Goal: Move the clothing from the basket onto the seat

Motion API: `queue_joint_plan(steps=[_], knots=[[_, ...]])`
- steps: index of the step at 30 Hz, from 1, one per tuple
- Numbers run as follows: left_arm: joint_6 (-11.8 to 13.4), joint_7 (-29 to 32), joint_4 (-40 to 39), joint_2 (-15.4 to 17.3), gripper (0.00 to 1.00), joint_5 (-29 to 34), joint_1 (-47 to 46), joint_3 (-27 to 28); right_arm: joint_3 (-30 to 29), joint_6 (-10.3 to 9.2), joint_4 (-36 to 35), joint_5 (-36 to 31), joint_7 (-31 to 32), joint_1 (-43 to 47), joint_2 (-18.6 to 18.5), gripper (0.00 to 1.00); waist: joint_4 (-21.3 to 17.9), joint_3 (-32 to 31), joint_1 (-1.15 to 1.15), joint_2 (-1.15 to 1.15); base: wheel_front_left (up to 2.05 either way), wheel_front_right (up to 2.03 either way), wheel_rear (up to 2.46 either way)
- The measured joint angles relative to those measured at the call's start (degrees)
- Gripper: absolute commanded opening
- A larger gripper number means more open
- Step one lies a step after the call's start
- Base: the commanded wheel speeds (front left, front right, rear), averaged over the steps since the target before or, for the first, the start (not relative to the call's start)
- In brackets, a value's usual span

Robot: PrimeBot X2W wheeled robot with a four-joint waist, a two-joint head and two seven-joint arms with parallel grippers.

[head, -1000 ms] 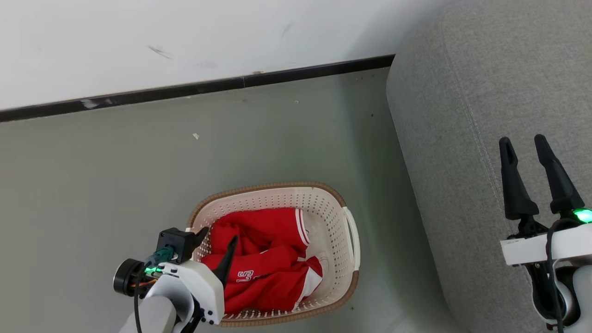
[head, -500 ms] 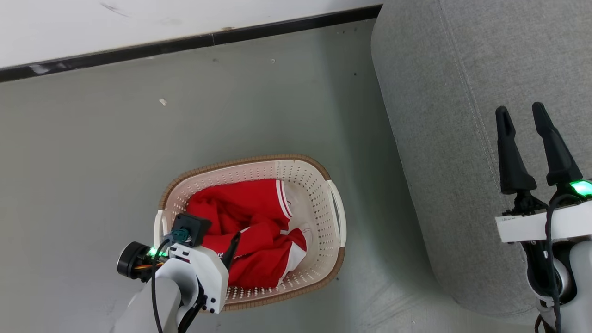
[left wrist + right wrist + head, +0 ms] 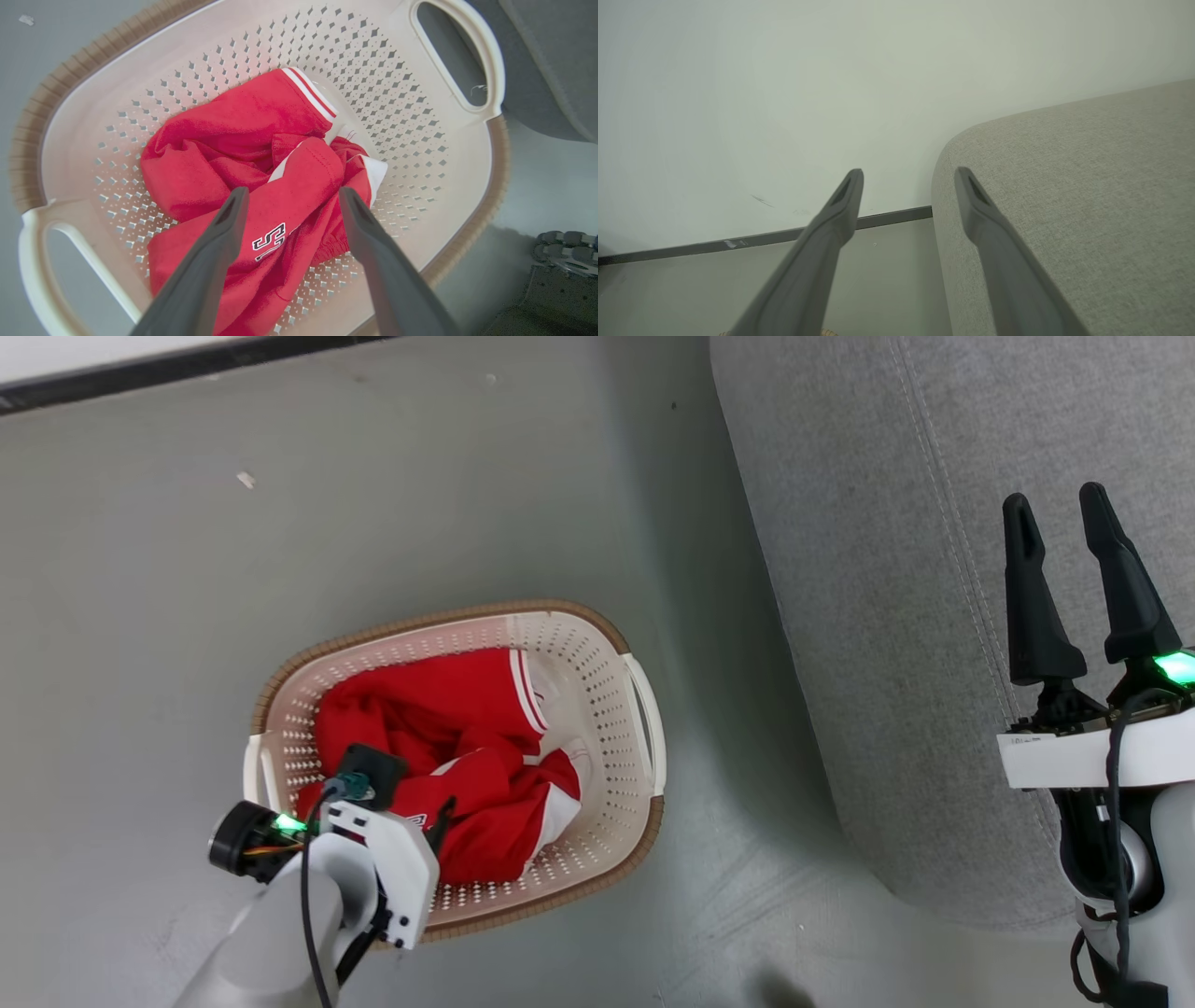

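The clothing (image 3: 439,719), bright red with white stripe trim and white lettering, lies crumpled in the cream basket (image 3: 560,616) on the floor. My left gripper (image 3: 415,798) reaches down into the basket. In the left wrist view its fingers stand open (image 3: 293,192) just above the red clothing (image 3: 224,140), gripping nothing, with the basket wall (image 3: 397,93) all around. My right gripper (image 3: 1055,499) hangs open and empty over the light-grey seat (image 3: 887,569), to the right of the basket. The right wrist view has that gripper (image 3: 909,171) at the seat's rounded edge (image 3: 1064,186).
Grey floor (image 3: 373,504) surrounds the basket, with a small white scrap (image 3: 246,480) on it. A dark baseboard (image 3: 140,373) runs along the wall at the far side. The seat stands close to the basket's right handle (image 3: 649,719). Part of my base (image 3: 560,280) is at the lower right.
The head camera has tilted down and turned, so the whole picture shifted. My left gripper has gone deeper into the basket, closer to the clothing. The right gripper stays open.
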Motion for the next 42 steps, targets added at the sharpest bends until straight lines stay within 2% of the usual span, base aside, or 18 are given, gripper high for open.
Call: queue_joint_plan(steps=[22,32,42], knots=[[0.0,3.1,8.4,2.7,1.00,3.3,-7.4,-2.7,3.6,0.00,-0.5,0.4,-0.1,-5.6,2.0,1.00,-5.4,9.0,0.00,0.00,0.00,0.00,0.00],[0.5,6.3,12.0,3.9,1.00,5.8,-10.1,-4.6,7.4,0.00,-0.7,1.2,-0.1,-8.8,2.9,1.00,-7.4,12.5,0.00,0.00,0.00,0.00,0.00],[0.4,10.2,15.1,4.2,1.00,7.5,-11.6,-7.4,7.7,0.00,-2.5,1.7,-0.1,-10.9,3.8,1.00,-9.2,15.0,0.00,0.00,0.00,0.00,0.00]])
